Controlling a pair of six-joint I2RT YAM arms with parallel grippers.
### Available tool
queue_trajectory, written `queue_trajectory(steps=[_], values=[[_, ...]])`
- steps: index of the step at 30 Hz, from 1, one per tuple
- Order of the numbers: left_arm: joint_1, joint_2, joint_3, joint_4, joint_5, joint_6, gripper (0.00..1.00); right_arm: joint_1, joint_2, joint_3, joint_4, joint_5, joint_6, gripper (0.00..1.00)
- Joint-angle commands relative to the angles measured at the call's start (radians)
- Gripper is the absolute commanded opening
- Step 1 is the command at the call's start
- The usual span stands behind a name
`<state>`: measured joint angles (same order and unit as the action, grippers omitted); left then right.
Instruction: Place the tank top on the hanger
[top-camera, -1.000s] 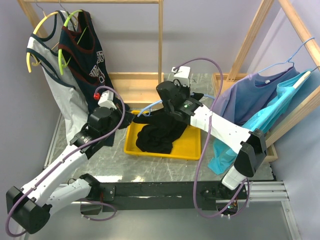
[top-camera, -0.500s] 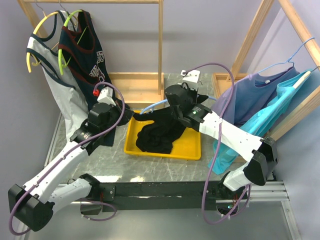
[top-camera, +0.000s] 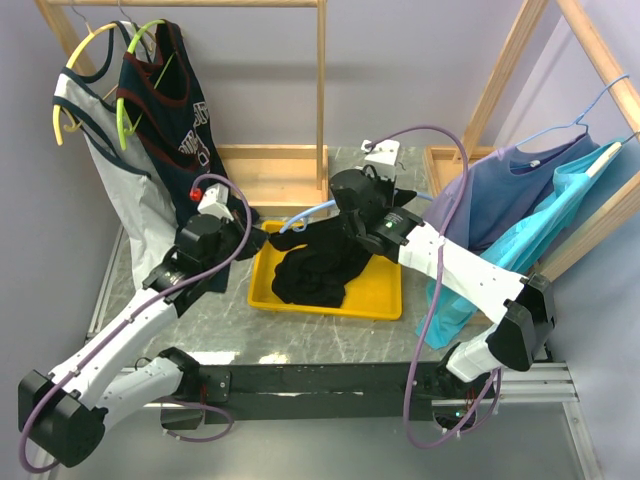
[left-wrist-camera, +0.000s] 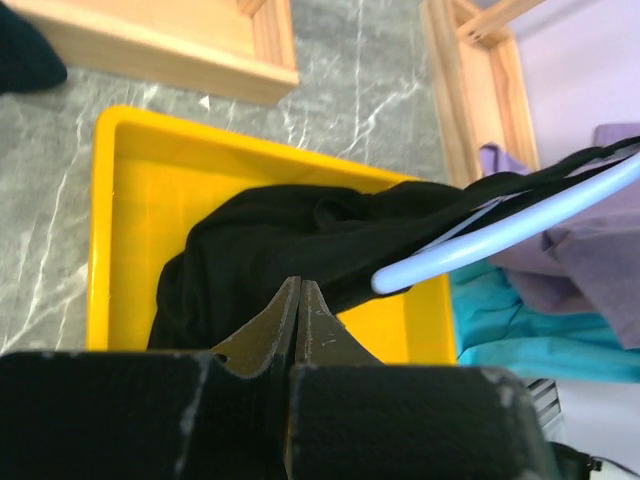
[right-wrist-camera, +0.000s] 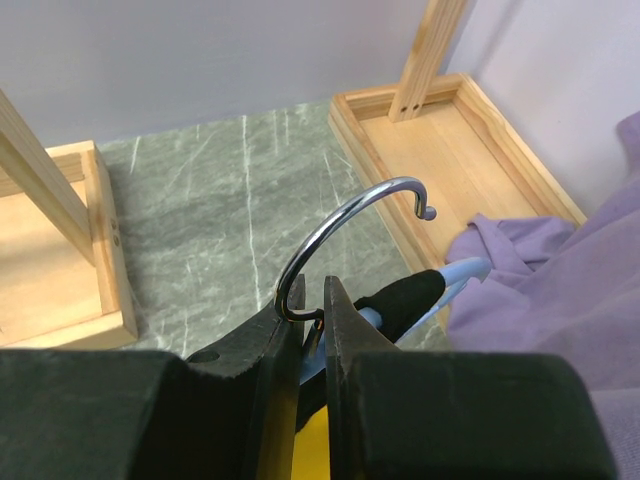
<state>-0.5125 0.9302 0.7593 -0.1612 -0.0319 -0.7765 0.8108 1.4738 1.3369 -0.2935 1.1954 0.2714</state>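
Observation:
The black tank top (top-camera: 315, 270) hangs from the light-blue hanger (top-camera: 305, 212) and bunches down into the yellow tray (top-camera: 378, 296). One strap (right-wrist-camera: 410, 295) is over a hanger arm (right-wrist-camera: 465, 270). My right gripper (right-wrist-camera: 312, 297) is shut on the hanger at the base of its metal hook (right-wrist-camera: 340, 225), above the tray's back edge. My left gripper (left-wrist-camera: 297, 285) is shut at the tray's left side, its tips against the tank top (left-wrist-camera: 290, 230). It pinches the edge of the cloth. The hanger's free arm end (left-wrist-camera: 480, 250) pokes out just to its right.
On the left wooden rack (top-camera: 321, 90) a navy top (top-camera: 165, 100) and a white-grey top (top-camera: 120, 190) hang on yellow-green hangers. On the right rack (top-camera: 590, 45), purple (top-camera: 500, 185) and teal (top-camera: 520, 240) garments hang close to my right arm. Wooden rack bases sit behind the tray.
My right arm has moved slightly to the right, still holding the hanger. My left gripper has shifted slightly and stays shut.

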Motion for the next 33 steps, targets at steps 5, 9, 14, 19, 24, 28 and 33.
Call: queue_trajectory(steps=[5,9,14,19,24,28,33], values=[[0.008,-0.034,-0.043,0.065,0.023,-0.02,0.01,-0.013,0.006,0.073,-0.01,0.036,0.02,0.0],[0.008,-0.037,-0.032,0.054,0.017,-0.014,0.01,-0.01,0.011,0.065,-0.016,0.032,0.026,0.0],[0.008,-0.059,0.008,0.029,0.004,0.0,0.01,-0.012,0.023,0.064,-0.022,0.033,0.025,0.0],[0.008,-0.07,0.044,0.009,-0.005,0.013,0.01,-0.012,0.023,0.059,-0.01,0.032,0.02,0.0],[0.008,-0.048,0.106,0.003,0.023,0.022,0.01,-0.01,0.043,0.09,-0.004,0.044,-0.009,0.0],[0.008,-0.031,0.156,-0.001,0.075,0.04,0.01,-0.01,0.065,0.143,0.027,0.059,-0.07,0.0],[0.008,0.015,0.26,-0.024,0.125,0.043,0.01,0.004,0.146,0.301,0.033,0.102,-0.155,0.0]])
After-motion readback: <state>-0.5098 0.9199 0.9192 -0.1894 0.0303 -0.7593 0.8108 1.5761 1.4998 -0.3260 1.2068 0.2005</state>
